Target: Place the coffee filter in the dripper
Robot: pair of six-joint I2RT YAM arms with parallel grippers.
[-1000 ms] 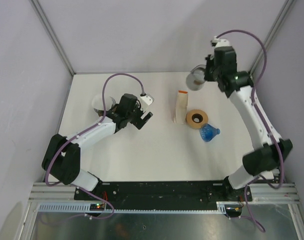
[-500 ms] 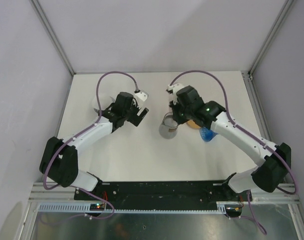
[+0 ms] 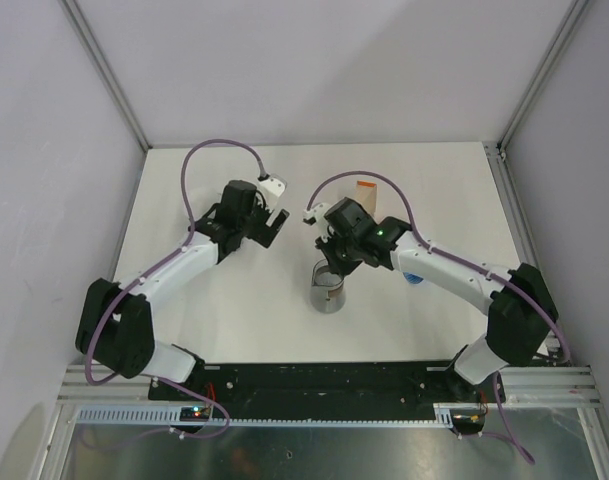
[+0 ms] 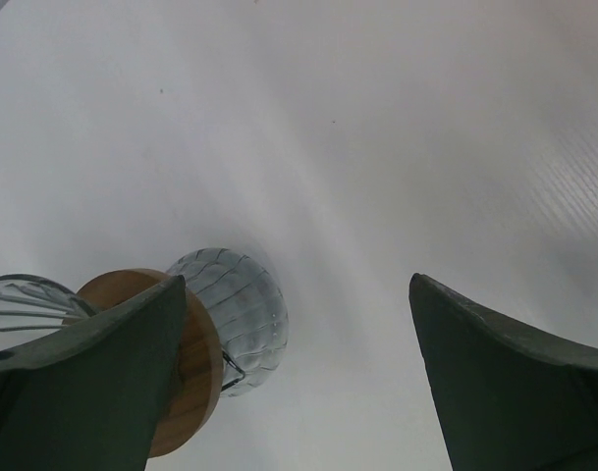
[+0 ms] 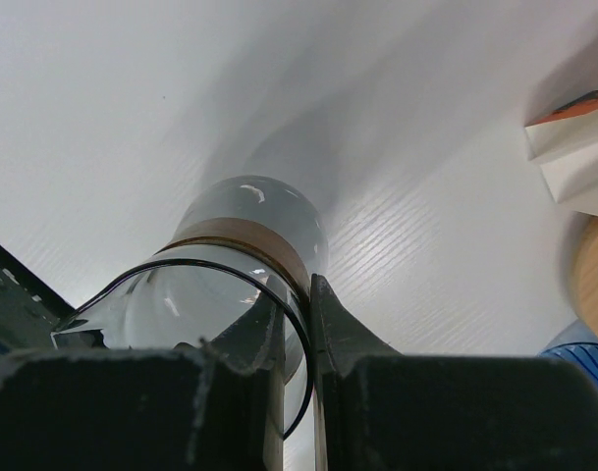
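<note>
Nearest us stands the glass jug, with bare surface open toward the near edge and to its left. The right fingers are narrow, pinching the jug's rim. Right of the jug sits a blue cone. Beyond and left of the jug, the left fingers gape wide and empty beside the ribbed glass dripper with its wooden collar. Farthest beyond the jug, the coffee filter is cream paper with an orange edge, well apart from the dripper.

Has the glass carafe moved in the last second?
Yes. The glass carafe came from the far right of the table toward its near edge, now left of the filter box.
</note>
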